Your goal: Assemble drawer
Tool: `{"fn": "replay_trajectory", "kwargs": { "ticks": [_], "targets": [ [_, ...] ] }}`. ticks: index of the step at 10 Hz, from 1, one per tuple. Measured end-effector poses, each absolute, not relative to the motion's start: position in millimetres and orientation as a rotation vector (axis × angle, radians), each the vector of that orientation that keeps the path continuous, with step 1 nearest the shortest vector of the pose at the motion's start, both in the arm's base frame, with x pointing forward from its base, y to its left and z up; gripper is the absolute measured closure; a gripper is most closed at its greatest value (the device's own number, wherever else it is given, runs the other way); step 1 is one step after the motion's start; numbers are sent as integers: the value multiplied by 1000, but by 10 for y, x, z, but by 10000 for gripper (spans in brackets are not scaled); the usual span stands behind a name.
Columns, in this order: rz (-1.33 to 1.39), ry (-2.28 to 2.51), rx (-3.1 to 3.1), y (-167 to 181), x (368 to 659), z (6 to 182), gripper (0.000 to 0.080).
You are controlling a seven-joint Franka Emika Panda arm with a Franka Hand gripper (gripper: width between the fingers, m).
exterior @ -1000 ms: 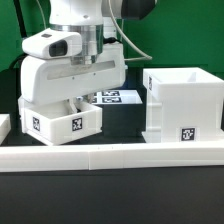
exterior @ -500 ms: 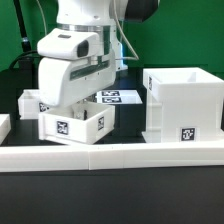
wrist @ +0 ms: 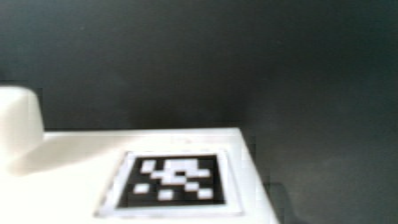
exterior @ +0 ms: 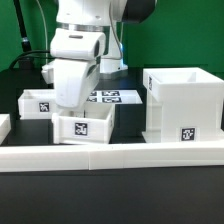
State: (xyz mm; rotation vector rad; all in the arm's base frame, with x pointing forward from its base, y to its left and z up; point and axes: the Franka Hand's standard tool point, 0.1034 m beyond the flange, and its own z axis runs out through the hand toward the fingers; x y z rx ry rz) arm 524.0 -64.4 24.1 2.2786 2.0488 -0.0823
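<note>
The tall white housing point(exterior: 184, 100) stands at the exterior view's right, open at the top, with a tag low on its front. My gripper point(exterior: 73, 108) is shut on a small white tray point(exterior: 86, 127) with a tag on its front, held just behind the border wall and to the left of the housing. The fingertips are hidden by the hand and the tray's wall. A second small tray point(exterior: 38, 103) sits further left on the table. The wrist view shows a white tray surface with a tag point(wrist: 178, 181) over the black table; no fingers show there.
A long low white border wall point(exterior: 120, 156) runs along the front. The marker board point(exterior: 115, 97) lies flat behind the held tray. A green backdrop stands behind the arm. A white rounded edge point(wrist: 15, 118) shows in the wrist view.
My gripper has turned with the tray in it. The second tray, hidden behind the hand before, now shows at the left.
</note>
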Motion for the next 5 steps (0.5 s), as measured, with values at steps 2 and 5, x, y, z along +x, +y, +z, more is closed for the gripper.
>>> {"fn": "replay_trajectory", "kwargs": {
  "ticks": [2,5],
  "targets": [
    [-104,2215,2099,-601,5282,258,757],
    [-105,2201,2115,-604,5274,249,757]
  ]
}}
